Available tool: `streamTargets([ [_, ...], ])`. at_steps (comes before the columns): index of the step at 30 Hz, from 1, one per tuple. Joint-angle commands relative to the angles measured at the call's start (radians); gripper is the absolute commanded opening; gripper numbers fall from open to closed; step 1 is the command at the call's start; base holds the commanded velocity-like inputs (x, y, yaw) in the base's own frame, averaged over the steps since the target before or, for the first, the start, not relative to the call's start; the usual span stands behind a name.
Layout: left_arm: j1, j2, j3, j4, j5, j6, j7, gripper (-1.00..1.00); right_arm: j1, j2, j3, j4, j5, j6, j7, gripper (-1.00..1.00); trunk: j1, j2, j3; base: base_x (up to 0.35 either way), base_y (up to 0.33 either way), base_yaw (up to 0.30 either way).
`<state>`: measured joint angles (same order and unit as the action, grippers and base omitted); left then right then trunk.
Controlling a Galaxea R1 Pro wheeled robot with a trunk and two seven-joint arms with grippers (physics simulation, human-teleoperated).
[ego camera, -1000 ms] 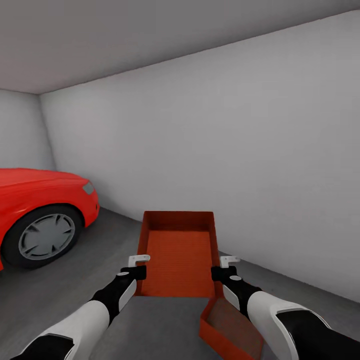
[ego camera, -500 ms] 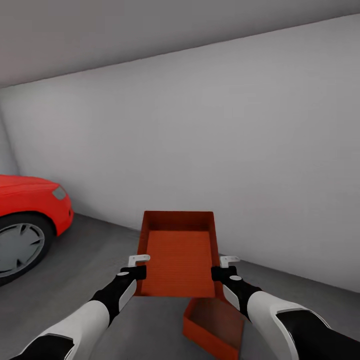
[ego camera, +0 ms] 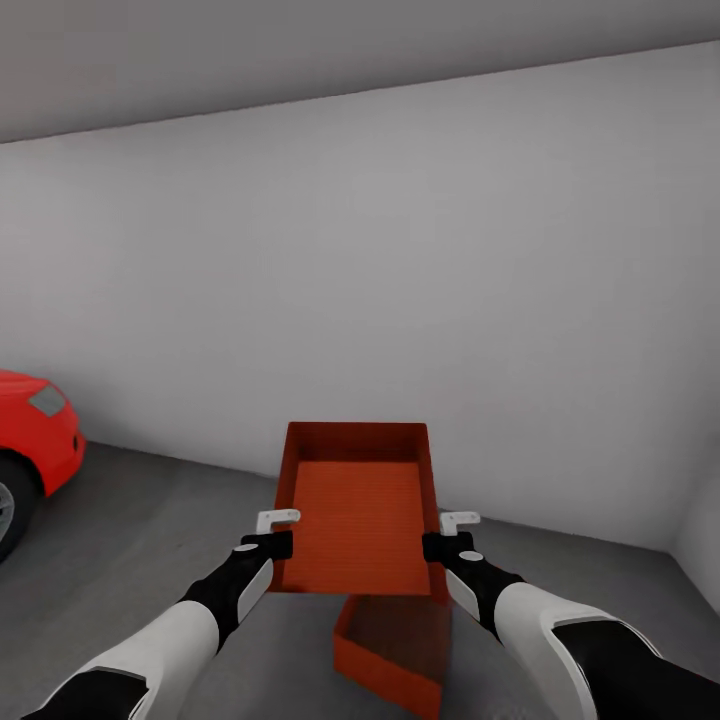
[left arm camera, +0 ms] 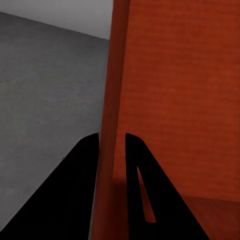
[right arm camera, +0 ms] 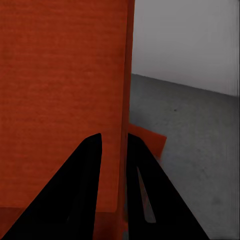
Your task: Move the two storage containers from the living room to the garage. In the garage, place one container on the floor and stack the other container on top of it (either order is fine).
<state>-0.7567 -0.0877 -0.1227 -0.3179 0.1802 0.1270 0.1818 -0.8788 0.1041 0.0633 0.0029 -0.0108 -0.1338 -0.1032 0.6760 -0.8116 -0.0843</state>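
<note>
Left claw (ego camera: 278, 530) pinches upper storage container's (ego camera: 358, 510) left wall; my right claw (ego camera: 447, 532) pinches its right wall. Held aloft above second container (ego camera: 390, 650) on garage floor (ego camera: 150, 540). Red car (ego camera: 35, 430) far left.

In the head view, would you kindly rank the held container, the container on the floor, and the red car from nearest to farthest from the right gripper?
1. The held container: its right wall is clamped in the right gripper.
2. The container on the floor: just below, partly under the held one.
3. The red car: far across at the left edge.
</note>
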Motion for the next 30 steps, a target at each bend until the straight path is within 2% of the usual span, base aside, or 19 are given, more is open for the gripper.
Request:
streamTargets([
  [1,-0.001,0.002,0.023,-0.006,-0.013,-0.044,0.07,-1.0,0.0,-0.047,-0.042,0.003,-0.015,-0.004,-0.048,-1.0,0.0,-0.001,-0.002,0.0,0.0,-0.288],
  [13,-0.001,0.002,0.023,-0.006,-0.014,-0.044,0.07,-1.0,0.0,-0.048,-0.042,0.003,-0.015,-0.004,-0.047,-1.0,0.0,-0.001,-0.002,0.0,0.0,-0.269],
  [30,-0.001,0.002,0.023,-0.006,-0.014,-0.044,0.07,-1.0,0.0,-0.049,-0.042,0.003,-0.015,-0.004,-0.047,-1.0,0.0,-0.001,-0.002,0.0,0.0,-0.017],
])
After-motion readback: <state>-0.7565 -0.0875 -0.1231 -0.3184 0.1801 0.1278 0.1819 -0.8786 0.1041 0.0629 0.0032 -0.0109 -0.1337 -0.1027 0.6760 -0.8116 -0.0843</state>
